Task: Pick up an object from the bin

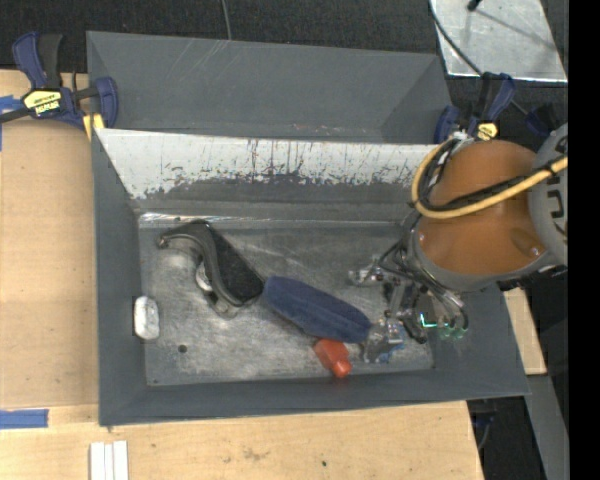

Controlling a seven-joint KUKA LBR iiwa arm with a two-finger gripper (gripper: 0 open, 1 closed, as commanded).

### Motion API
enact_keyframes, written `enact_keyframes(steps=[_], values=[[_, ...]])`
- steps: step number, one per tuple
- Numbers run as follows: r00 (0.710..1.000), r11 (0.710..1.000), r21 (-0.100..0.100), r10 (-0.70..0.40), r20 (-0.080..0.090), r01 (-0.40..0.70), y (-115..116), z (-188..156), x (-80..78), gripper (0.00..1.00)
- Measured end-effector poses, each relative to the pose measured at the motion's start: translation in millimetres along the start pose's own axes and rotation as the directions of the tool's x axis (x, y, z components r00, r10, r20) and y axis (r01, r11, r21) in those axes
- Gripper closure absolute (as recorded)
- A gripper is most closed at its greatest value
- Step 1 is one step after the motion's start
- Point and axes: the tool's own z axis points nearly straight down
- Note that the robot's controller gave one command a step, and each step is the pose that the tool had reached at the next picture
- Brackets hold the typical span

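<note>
Gripper (387, 340) beside red block (333, 359) (bin's front)

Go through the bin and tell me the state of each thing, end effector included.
Blue oblong thing: lying flat, slanted, in the middle.
Red piece: lying near the front, right of centre.
Black curved thing: lying flat, left of centre.
White lump: lying alone, far left.
End effector: low, right of the red piece.

Pouch (315, 310) left of end effector (392, 340)
</note>
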Motion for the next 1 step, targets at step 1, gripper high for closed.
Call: enact_keyframes(steps=[1], values=[[0.995,0.995,0.001,0.097,0.009,-0.097,8.2,73.5,-11.3,0.0]])
